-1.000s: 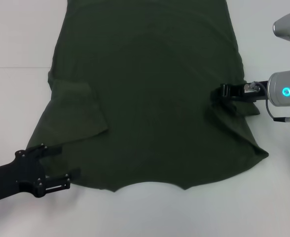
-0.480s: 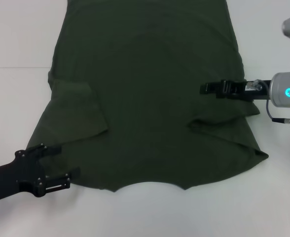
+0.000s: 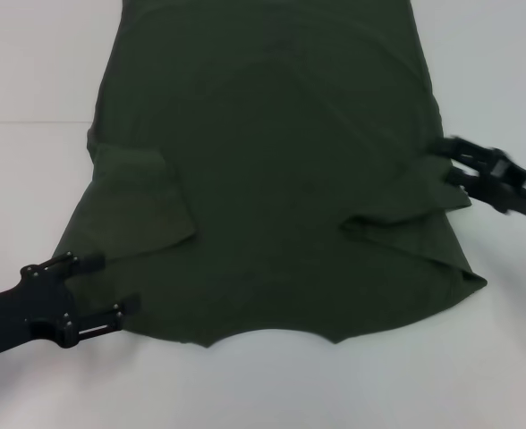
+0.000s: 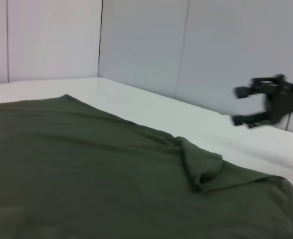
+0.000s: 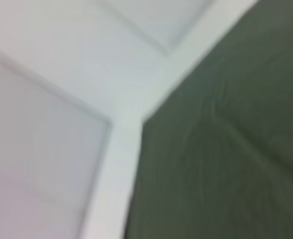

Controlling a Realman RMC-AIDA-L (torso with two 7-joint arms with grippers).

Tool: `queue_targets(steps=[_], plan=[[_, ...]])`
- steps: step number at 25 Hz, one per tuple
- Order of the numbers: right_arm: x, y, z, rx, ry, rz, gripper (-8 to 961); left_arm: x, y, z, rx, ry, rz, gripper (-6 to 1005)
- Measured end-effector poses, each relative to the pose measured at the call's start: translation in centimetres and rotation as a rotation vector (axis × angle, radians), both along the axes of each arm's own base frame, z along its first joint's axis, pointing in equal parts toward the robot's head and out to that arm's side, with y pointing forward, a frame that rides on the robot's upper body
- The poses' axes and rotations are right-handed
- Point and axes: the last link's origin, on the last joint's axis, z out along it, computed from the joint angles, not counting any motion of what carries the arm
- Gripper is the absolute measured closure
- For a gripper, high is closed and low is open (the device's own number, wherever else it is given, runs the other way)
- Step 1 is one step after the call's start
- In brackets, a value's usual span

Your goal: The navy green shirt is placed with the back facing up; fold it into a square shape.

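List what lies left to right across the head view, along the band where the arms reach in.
Left black pincer, open at the shirt's edge → dark olive-green short-sleeved shirt spread on the white table, both sleeves folded inward → right black pincer, open beside the shirt's right edge.

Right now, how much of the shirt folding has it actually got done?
Early stage. Both sleeves of the navy green shirt already lie tucked inward. The right gripper, open, hangs off the shirt's right edge; the left gripper, open, sits at the near left corner. The body lies flat, so folding it square remains.
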Motion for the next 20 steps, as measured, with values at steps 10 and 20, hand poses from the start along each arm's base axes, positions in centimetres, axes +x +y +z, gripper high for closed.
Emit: queue_targets(steps=[10, 20], plan=[[4.6, -6.5, -1.2, 0.282, 0.286, -0.198, 100, 0.3, 0.3, -0.1, 0.020, -0.017, 0.000, 137], [4.1, -4.9, -3.8, 0.236, 0.332, -0.331, 39, 0.6, 0.5, -0.2, 0.032, -0.027, 0.000, 137]])
